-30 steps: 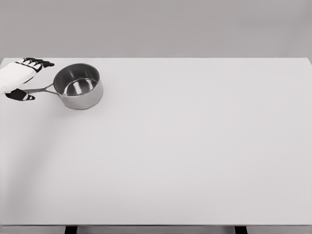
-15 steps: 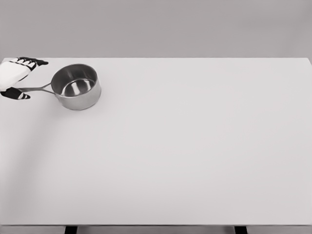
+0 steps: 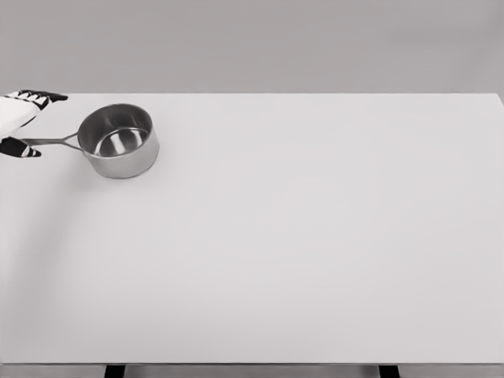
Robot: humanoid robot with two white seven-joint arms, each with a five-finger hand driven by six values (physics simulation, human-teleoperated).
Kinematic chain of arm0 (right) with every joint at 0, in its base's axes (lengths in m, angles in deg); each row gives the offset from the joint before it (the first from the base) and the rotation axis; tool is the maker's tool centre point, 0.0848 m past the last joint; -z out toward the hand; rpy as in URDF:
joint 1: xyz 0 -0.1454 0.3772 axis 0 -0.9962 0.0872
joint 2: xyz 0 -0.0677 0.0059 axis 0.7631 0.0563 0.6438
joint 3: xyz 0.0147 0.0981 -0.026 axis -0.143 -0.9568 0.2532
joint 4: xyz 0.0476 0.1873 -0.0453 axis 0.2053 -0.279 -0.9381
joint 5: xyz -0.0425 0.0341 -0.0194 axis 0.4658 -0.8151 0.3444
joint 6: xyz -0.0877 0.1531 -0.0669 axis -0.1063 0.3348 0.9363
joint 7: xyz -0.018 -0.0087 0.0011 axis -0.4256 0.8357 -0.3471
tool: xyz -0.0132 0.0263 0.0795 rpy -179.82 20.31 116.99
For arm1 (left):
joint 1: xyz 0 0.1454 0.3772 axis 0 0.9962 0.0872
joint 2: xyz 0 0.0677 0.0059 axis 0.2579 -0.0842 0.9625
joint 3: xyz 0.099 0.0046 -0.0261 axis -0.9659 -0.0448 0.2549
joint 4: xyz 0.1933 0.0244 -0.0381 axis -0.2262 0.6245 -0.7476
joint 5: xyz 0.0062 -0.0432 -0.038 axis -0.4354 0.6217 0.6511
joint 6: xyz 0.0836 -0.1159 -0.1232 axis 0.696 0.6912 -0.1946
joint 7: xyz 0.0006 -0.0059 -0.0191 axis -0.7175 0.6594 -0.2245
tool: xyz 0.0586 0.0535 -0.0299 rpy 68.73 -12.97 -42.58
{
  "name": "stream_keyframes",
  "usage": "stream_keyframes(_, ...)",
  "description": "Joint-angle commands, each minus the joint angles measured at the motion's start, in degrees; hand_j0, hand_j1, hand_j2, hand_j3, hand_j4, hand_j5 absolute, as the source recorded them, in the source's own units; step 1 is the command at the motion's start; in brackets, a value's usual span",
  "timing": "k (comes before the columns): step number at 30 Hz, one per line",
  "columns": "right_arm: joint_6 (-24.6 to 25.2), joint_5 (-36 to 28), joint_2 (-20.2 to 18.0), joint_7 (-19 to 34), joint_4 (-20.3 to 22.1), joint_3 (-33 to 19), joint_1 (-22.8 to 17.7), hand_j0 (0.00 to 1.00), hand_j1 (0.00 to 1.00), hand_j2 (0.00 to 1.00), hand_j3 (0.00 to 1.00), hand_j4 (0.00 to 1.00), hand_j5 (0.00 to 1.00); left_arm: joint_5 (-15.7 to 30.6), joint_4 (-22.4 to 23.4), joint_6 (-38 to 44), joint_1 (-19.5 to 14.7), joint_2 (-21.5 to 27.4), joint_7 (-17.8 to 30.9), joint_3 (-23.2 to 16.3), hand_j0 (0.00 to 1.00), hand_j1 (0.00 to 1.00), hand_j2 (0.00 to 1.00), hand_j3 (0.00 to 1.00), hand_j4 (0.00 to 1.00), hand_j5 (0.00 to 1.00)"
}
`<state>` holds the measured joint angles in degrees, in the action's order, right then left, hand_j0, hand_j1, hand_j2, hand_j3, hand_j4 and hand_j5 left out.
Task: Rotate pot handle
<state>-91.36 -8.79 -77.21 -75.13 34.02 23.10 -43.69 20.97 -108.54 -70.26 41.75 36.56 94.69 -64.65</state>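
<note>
Pot of bare steel sits upright at the far left of the white table, near the back edge, its thin handle running straight out leftward toward the picture's edge. To turn that handle well, my judgement is that the hand should sweep it in a slow arc about the pot's own centre, pressing sideways on the outer end rather than pulling outward — a pull would drag the whole pot toward the table's left edge, which already lies close. Keeping the force low and level should stop the light pan from tipping. At the frame's left margin the left hand shows only in part: white palm, dark fingertips reaching forward above the handle and a dark thumb tip just below its end, so the handle lies between them. Whether they actually pinch it I cannot tell — too much is cut off. No right arm appears.
</note>
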Motion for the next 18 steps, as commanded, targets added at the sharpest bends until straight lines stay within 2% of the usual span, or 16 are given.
stream_keyframes(1, 0.0, 0.01, 0.0, 0.0, 0.0, 0.0, 0.0, 1.0, 1.0, 1.0, 1.0, 1.0, 1.0, 0.36, 1.0, 0.08, 0.0, 0.04, -0.04, 0.07, 1.0, 1.0, 1.0, 1.0, 1.0, 1.0)
stream_keyframes(8, 0.0, 0.01, 0.0, 0.0, 0.0, 0.0, 0.0, 1.0, 1.0, 1.0, 1.0, 1.0, 1.0, 0.36, 2.49, 0.08, -0.79, 0.04, -0.12, 0.06, 1.0, 1.0, 1.0, 1.0, 1.0, 1.0)
stream_keyframes(18, 0.0, 0.01, 0.0, 0.0, 0.0, 0.0, 0.0, 1.0, 1.0, 1.0, 1.0, 1.0, 1.0, 0.71, 1.7, 0.08, -0.7, -0.58, -0.21, -0.73, 1.0, 1.0, 1.0, 1.0, 1.0, 1.0)
